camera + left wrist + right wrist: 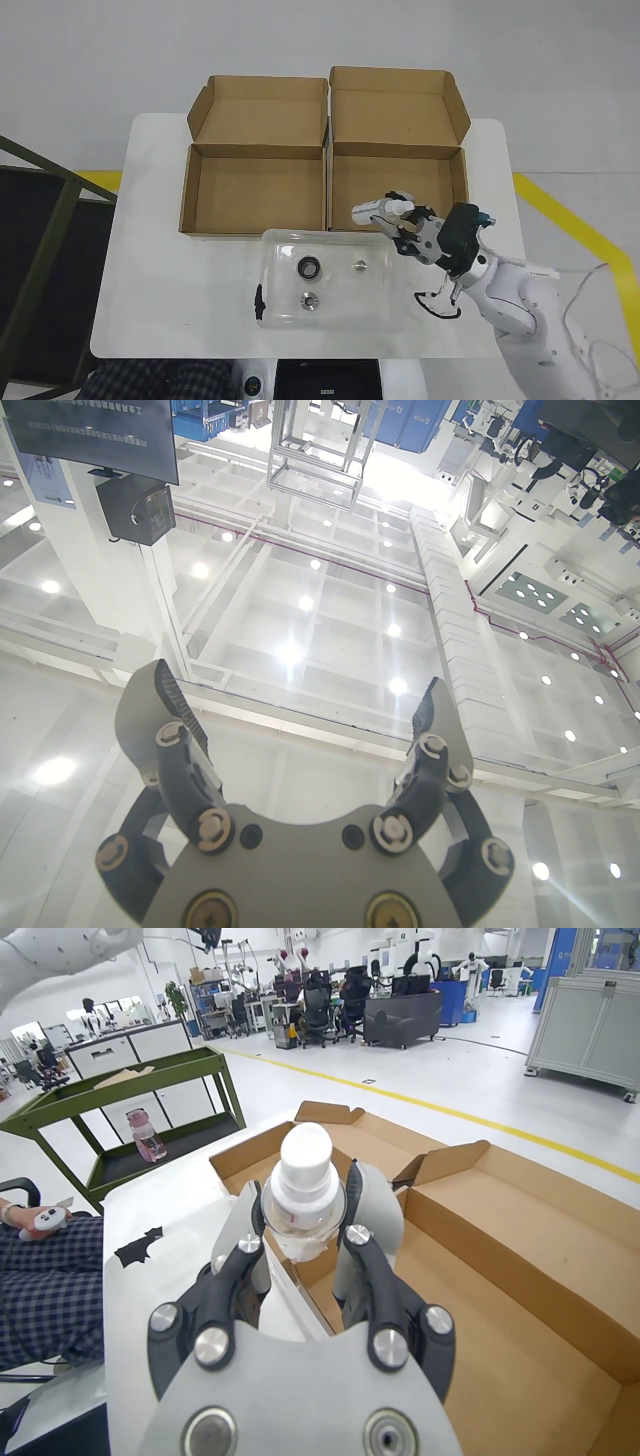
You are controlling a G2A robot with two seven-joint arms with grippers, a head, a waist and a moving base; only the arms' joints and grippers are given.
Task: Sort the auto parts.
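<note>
Jaws of the right gripper (304, 1190) are clamping a small clear bottle (306, 1148) with a white cap, pinching its body from both sides while the cap is sticking out past the fingertips. Jaws of the left gripper (297, 680) are standing wide apart with nothing between them, and that gripper is pointing up at a white ceiling (350, 600) dotted with lamps. In the top view, the white table (150, 300) is filling the middle of the frame, and the right arm is reaching in from the lower right corner. A clear tray (335, 285) is sitting in the lower middle of the frame, carrying a black ring (309, 266) in its upper left part, a small metal stud (360, 265) to the right of the ring, and a round metal part (309, 302) below the ring. A black scrap (259, 300) is lying on the table just beside the tray's left wall. Right of centre, the right gripper (398, 213) is hovering over the tray's upper right corner and the lower edge of the right-hand box (400, 180), with the bottle (372, 210) pointing toward the left of the frame over that box's lower left corner. Beyond the tray, the right-hand box and the left-hand box (255, 190) are lying open and touching side by side, their lids folding back toward the top of the frame.
</note>
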